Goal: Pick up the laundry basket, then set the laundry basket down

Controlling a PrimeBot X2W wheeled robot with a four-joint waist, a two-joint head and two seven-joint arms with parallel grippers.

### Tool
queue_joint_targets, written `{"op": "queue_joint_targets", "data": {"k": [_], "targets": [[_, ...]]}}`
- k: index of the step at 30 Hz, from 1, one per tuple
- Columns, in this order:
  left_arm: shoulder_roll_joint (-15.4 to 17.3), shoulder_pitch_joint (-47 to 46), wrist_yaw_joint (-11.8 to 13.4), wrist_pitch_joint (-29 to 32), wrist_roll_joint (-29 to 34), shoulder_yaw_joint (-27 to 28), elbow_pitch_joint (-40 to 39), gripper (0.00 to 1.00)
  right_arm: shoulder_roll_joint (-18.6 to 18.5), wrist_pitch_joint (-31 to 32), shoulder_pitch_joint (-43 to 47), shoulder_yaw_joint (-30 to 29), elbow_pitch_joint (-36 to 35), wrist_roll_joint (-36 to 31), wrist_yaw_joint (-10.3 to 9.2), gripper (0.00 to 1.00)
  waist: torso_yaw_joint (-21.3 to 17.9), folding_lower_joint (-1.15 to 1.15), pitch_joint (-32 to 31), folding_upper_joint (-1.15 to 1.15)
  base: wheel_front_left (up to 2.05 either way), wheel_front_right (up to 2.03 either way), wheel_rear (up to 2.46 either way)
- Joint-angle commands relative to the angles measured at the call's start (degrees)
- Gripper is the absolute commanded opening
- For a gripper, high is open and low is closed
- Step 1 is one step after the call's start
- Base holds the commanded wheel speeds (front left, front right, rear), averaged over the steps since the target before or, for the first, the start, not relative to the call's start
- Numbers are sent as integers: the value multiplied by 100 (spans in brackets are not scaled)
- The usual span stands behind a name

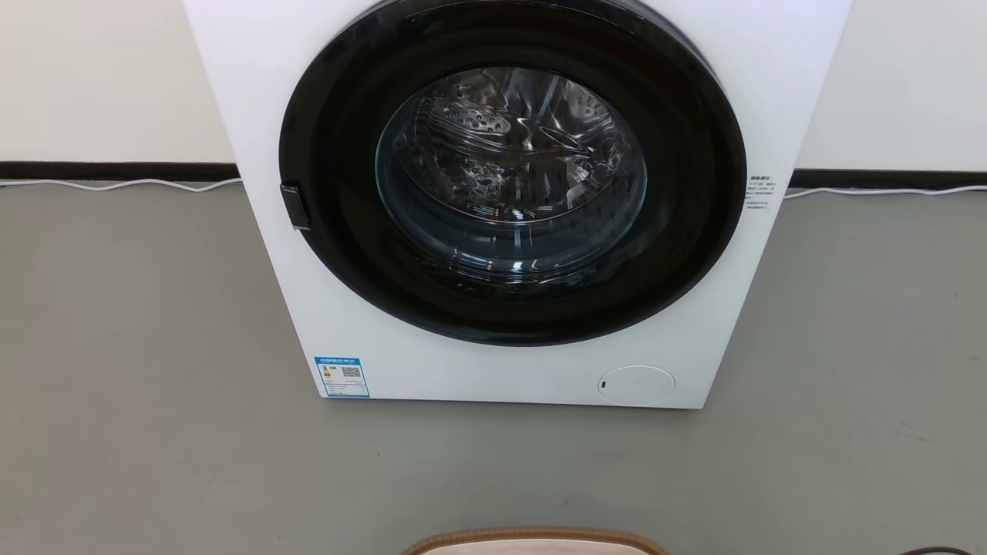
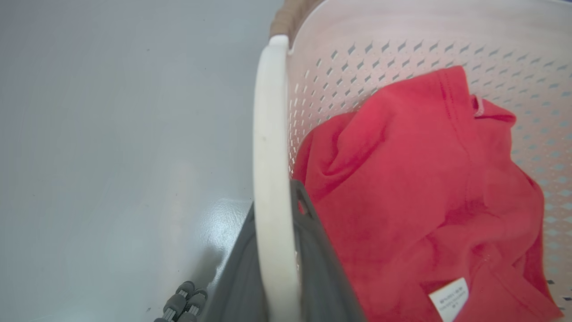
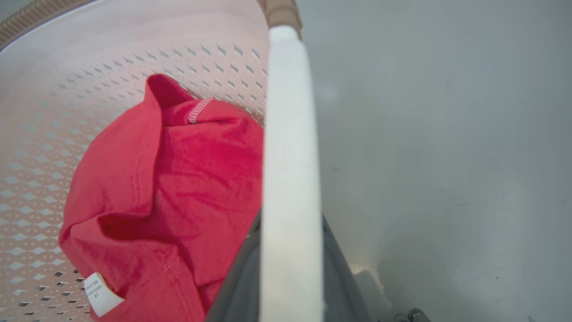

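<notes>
Both claws clamped on the laundry basket (image 2: 402, 49): left gripper (image 2: 276, 210) pinches left handle (image 2: 268, 134), right gripper (image 3: 290, 223) pinches right handle (image 3: 290, 112). One red garment (image 2: 415, 188) inside. Basket rim at head view's bottom edge, in front of washing machine (image 1: 509, 370), grey floor (image 1: 154, 385) between. Lifted or not, unclear.

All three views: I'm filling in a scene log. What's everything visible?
White front-loading washing machine with round black door: one, white, against the wall.
Blue label sticker: one, blue, washer's lower left front.
Thin white cable: two stretches, white, along the wall's foot.
Smooth floor: one, grey, under everything.
Cream perforated plastic laundry basket with brown woven-look rim: one, cream, before the washer.
Basket's plastic side handles: two, white, one each side.
Crumpled red cloth garment with white tag: one, red, inside the basket.
Left gripper: one, dark grey, closed on the left handle.
Right gripper: one, dark grey, closed on the right handle.
</notes>
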Motion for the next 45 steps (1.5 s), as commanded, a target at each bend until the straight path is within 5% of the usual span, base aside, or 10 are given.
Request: {"op": "queue_joint_targets", "data": {"k": [1,45], "targets": [[242,-239,80,-197,-49,129,10,0,-19,-25,-3,195,-9,-14,102,0,-2,0,5,0,0,0,0],[242,-272,101,-253,-407,-260,66,0,-19,-224,-155,987,127,807,102,0,-10,0,87,0,0,0,0]]}}
